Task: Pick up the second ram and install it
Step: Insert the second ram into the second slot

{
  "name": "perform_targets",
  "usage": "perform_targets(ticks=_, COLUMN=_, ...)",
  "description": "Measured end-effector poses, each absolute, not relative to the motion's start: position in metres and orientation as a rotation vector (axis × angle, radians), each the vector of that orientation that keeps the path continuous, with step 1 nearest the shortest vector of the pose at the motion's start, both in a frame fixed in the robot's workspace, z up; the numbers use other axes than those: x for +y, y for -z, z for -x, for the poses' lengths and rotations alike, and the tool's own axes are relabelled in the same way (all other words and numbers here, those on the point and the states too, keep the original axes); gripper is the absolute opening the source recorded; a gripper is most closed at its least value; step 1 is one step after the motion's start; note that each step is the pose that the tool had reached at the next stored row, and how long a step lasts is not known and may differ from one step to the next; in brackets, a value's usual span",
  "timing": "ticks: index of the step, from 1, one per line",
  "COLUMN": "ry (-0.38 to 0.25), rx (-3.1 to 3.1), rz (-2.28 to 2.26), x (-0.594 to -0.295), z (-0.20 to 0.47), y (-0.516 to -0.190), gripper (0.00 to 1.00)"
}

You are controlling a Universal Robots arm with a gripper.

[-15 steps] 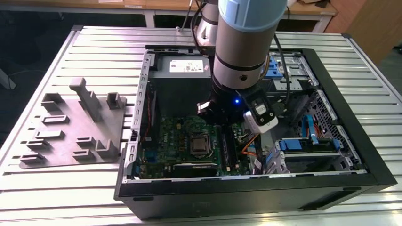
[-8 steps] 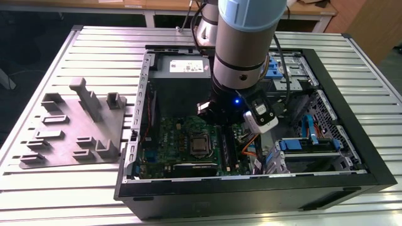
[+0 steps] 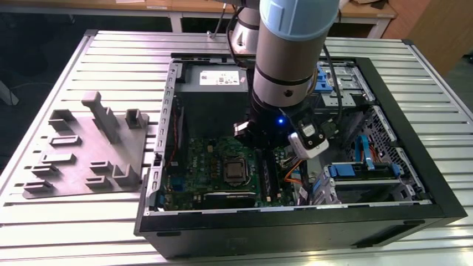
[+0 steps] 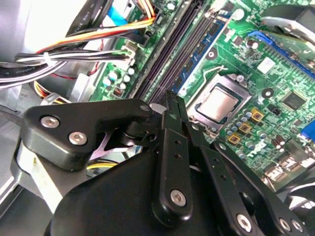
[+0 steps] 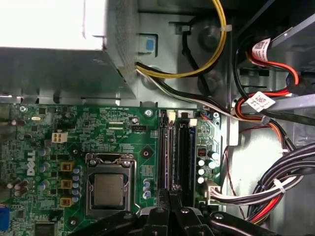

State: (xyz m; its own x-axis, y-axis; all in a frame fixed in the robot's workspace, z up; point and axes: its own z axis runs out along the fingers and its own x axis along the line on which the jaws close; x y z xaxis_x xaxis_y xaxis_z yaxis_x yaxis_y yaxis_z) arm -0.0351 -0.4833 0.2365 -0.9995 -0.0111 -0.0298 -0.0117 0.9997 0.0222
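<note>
My gripper (image 4: pixel 172 101) hangs low inside the open computer case (image 3: pixel 296 219), its black fingers shut together with nothing visible between them. The tips sit over the long black memory slots (image 5: pixel 173 147), just beside the silver processor (image 5: pixel 108 189). A thin green ram board with a blue label (image 4: pixel 199 51) stands seated in the slot closest to the processor. I cannot tell whether it is the second ram. In the exterior view the gripper (image 3: pixel 256 145) is just above the green motherboard (image 3: pixel 199 166).
A grey fixture (image 3: pixel 88 147) with several upright holders lies on the slatted table at the exterior view's left. Bundled cables (image 5: pixel 275 182) run close beside the slots. The power supply (image 5: pixel 49 44) and a blue-trimmed drive cage (image 3: pixel 362 172) crowd the case.
</note>
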Motion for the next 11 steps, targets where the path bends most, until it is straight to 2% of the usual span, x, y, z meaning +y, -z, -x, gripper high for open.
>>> perform_targets(ticks=11, ry=-0.062, rx=3.111, rz=0.033, x=-0.4833, z=0.0347, y=-0.2334, gripper=0.11)
